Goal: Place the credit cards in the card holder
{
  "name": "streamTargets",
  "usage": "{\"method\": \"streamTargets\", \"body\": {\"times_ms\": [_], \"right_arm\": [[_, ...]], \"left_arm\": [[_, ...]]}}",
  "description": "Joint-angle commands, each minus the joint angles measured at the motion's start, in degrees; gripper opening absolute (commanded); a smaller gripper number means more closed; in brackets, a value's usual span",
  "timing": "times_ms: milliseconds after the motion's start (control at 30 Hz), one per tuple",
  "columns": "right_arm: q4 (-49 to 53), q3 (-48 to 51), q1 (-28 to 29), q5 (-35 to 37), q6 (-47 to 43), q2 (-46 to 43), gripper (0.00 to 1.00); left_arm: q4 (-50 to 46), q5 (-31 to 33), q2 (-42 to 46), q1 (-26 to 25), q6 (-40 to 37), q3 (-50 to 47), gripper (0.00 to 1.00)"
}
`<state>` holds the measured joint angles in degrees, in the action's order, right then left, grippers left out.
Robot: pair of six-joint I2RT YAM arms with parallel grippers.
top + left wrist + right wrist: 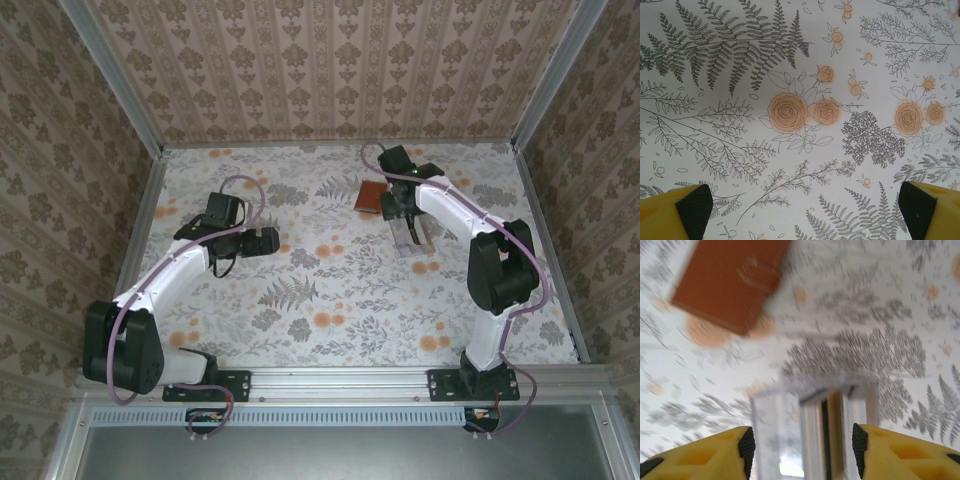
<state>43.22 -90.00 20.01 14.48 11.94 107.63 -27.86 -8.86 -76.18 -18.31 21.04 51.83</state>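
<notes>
The wallet (370,197) lies shut and flat on the desk (330,290), right of centre and near the far wall (330,70), with a strip of bare cloth between its far edge and that wall. Just beside it, on the near right, sits a clear plastic holder with a narrow dark and tan strip in it. In the right wrist view it is blurred (815,425), its edges straight, and apart from the wallet's near corner (730,280). The right pincer (802,445) hangs over the holder, part open with a pad on either side; whether the pads touch the holder I cannot tell. The left pincer (802,210) is spread wide, over bare cloth left of centre (270,240). The middle and near desk between the arms lie open.
</notes>
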Motion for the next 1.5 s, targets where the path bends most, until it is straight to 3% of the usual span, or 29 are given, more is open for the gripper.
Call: {"method": "streamTargets", "body": {"times_ms": [0, 233, 667, 900, 1000, 1167, 1233, 1367, 1467], "right_arm": [[-2.5, -5.0, 0.0, -2.8, 2.9, 4.1, 0.59], [-3.9, -13.4, -4.0, -10.0, 7.9, 13.4, 0.64], [-9.3, -16.0, -10.7, -33.9, 14.6, 22.2, 0.62], [-10.2, -18.1, -11.2, -39.2, 16.2, 26.1, 0.59], [-11.3, -17.8, -11.4, -40.4, 16.7, 26.5, 0.53], [-15.1, -16.8, -12.3, -46.6, 15.9, 26.1, 0.17], [-16.9, -16.0, -12.5, -49.2, 14.9, 25.0, 0.11], [-21.8, -12.6, -11.9, -52.1, 13.1, 20.1, 0.07], [-23.1, -9.5, -10.8, -51.3, 9.8, 15.3, 0.00]], "left_arm": [[-0.5, -0.9, -0.5, -0.2, 0.7, 1.7, 1.00], [-1.1, -1.2, 0.2, -0.2, 0.5, 0.6, 1.00], [-1.3, -1.1, 0.1, -0.2, 0.6, 0.7, 1.00], [-1.1, -1.0, 0.2, -0.2, 1.5, -0.3, 1.00], [-1.1, -1.0, 0.2, -0.2, 1.7, -0.4, 1.00], [-1.4, -1.2, 0.3, -0.2, 2.1, -0.2, 1.00], [-1.3, -2.5, 0.6, -0.2, 1.9, 0.2, 1.00], [-0.8, -7.5, 1.7, 0.8, 2.1, 1.8, 1.00], [1.8, -13.1, 3.1, 2.8, 4.3, 1.3, 1.00]]}}
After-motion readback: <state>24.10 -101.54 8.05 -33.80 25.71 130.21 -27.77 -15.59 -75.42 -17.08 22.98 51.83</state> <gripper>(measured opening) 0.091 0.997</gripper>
